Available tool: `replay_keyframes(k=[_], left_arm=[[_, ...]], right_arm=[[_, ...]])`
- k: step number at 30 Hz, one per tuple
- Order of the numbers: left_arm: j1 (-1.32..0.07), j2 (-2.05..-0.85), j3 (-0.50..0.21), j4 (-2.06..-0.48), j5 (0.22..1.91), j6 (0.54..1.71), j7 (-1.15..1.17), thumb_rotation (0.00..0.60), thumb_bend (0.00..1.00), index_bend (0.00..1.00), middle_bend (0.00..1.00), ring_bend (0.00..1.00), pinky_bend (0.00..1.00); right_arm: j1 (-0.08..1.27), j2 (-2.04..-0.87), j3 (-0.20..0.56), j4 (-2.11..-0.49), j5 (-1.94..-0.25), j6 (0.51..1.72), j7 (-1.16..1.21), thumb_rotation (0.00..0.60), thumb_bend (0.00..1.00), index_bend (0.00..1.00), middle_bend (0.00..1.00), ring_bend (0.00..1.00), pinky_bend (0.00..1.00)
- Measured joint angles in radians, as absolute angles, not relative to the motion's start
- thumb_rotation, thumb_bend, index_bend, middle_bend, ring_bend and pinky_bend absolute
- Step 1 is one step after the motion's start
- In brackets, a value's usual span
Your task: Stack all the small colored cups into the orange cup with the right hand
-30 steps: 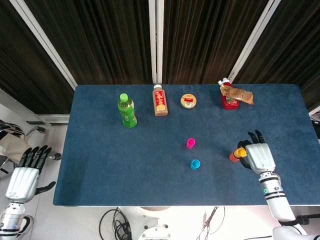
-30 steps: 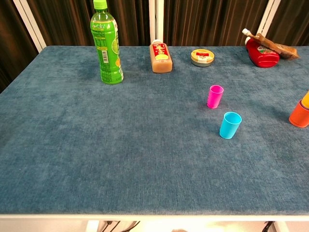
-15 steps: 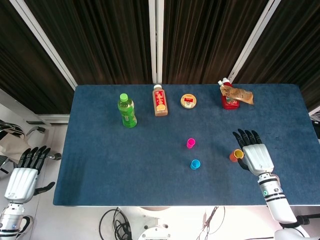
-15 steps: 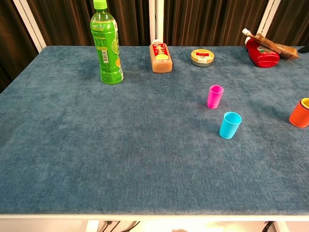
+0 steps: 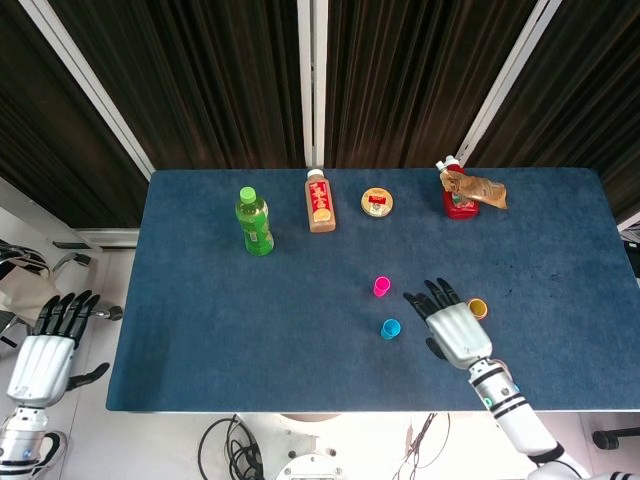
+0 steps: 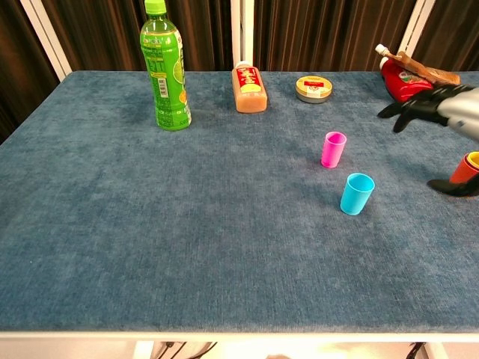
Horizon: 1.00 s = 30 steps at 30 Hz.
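Note:
The orange cup (image 5: 477, 308) (image 6: 466, 167) stands upright at the right of the blue table with a yellow cup nested inside it. A pink cup (image 5: 381, 287) (image 6: 333, 149) and a cyan cup (image 5: 390, 328) (image 6: 357, 193) stand upright near the table's middle. My right hand (image 5: 450, 325) (image 6: 434, 106) hovers open, fingers spread, between the cyan cup and the orange cup, holding nothing. Off the table's left edge, my left hand (image 5: 45, 345) hangs open and empty.
Along the far edge are a green bottle (image 5: 254, 221), a brown drink bottle (image 5: 319, 201), a round tin (image 5: 377, 203) and a red ketchup bottle (image 5: 459, 194) with a wrapper on it. Cables hang below the table's front edge.
My right hand has left the orange cup and moved left toward the cyan and pink cups. The yellow cup now sits in the orange cup. The left hand has not moved.

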<state>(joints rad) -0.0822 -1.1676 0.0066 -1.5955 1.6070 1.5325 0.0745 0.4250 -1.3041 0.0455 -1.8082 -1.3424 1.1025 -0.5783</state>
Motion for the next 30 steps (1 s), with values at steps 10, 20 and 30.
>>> replay_keyframes(k=[10,20,30], left_arm=[[-0.08,-1.171,0.004,-1.578,1.6,1.534,0.045,0.6,0.03,0.02,0.03,0.0,0.0],[-0.073,-1.171,0.005,-1.559,1.594,1.538,0.018,0.6,0.03,0.02,0.03,0.0,0.0],[-0.065,-1.169,0.008,-1.548,1.593,1.545,-0.008,0.6,0.03,0.02,0.03,0.0,0.0]], right_arm=[[0.481,-1.418,0.057,-1.763,-1.25,1.061,-0.675,0.6,0.25,0.19,0.24,0.0,0.0],[0.499,-1.484,0.052,-1.724,-1.224,1.066,-0.694,0.6,0.27,0.3,0.32,0.01,0.0],[0.506,-1.523,0.045,-1.701,-1.212,1.092,-0.708,0.6,0.28,0.37,0.38,0.07,0.0]])
